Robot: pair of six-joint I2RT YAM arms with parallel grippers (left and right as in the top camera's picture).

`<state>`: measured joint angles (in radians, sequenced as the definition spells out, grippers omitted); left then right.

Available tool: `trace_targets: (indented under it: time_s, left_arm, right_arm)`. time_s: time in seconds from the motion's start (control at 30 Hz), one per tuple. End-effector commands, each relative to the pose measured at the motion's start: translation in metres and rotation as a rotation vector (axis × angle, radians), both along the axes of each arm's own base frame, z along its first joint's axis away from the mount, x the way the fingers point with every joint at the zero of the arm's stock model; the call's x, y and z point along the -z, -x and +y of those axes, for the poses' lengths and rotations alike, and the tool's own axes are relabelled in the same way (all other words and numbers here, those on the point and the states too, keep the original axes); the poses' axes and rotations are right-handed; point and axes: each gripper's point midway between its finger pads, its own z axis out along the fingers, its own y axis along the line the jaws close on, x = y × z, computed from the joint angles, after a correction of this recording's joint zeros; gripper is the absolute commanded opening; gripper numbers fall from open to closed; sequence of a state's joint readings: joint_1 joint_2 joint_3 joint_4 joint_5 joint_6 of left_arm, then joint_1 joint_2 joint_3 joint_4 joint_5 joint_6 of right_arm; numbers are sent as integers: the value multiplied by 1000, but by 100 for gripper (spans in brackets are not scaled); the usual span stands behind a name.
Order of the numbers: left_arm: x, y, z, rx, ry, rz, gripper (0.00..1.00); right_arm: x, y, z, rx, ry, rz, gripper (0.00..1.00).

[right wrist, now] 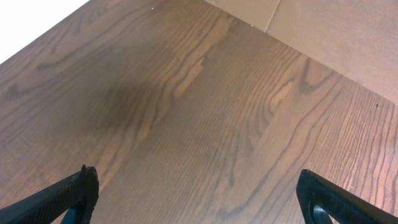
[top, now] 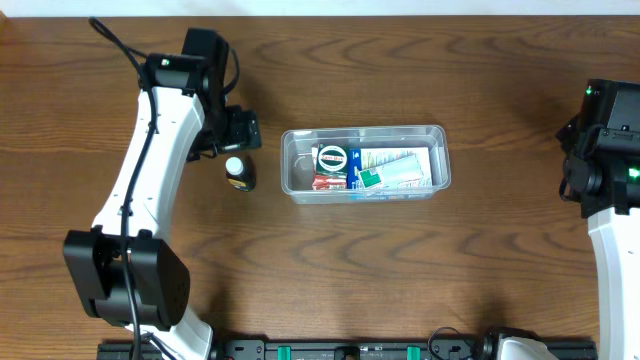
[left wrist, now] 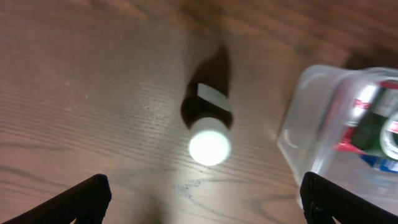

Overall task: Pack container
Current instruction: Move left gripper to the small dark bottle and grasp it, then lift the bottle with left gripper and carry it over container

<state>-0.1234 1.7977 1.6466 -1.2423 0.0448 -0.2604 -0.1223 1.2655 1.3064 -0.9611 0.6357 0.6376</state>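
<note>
1. The left fingers (left wrist: 78,200) are spread wide. Only their dark tips show, at the two lower corners of the left wrist view, and nothing is held between them.
2. The right fingers (right wrist: 69,194) are spread just as wide and are also empty. Their tips frame a bare stretch of desk (right wrist: 205,112).
3. The container (top: 365,131) sits near the middle of the desk (top: 400,270), with its long sides running left to right. It is clear, so its contents show through the walls.
4. Inside it lie several small packs: a round green-and-white one (top: 332,157) toward the left end, a red one (top: 326,182) just below that, and a pale white-and-green one (top: 395,170) filling the right half. A bit of blue shows between them; I cannot tell what it is.
5. A small dark bottle (top: 239,173) with a white cap is on the desk just left of the container. It is near the container's short wall but apart from it.
6. In the left wrist view the bottle (left wrist: 209,134) is seen from above, blurred, with the cap nearest the camera. It appears to stand upright. It falls between the two finger tips and touches neither.
7. The same view shows the rounded corner of the container (left wrist: 305,118) at the right, with red and green contents behind the wall.
8. From overhead, the left arm (top: 150,170) reaches up the left side of the desk, its wrist over the bottle.
9. The right arm (top: 608,160) stands at the far right edge, well apart from the container.
</note>
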Motion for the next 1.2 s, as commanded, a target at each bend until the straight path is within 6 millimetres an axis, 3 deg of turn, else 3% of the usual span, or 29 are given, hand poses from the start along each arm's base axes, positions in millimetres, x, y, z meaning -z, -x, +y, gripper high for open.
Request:
trace_targets:
  time_s: [0.0,0.3,0.53,0.8,1.17]
  left_arm:
    - [18,6,3,11,-5,31,98]
    - [62,12,-1,13,17,46,98]
    - [66,2,-2,13,22,1,100]
    - [68,1,-2,13,21,6,66]
    - [68,7,-1,13,19,28,33]
  right_arm:
    - [-1,1,-4,5,14,12,99]
    - [-1,1,-4,5,14,12,99]
    - [-1,1,-4,5,14,12,99]
    - [-1,1,-4,5,14,12,99]
    - [-1,1,-4,5,14,12,99]
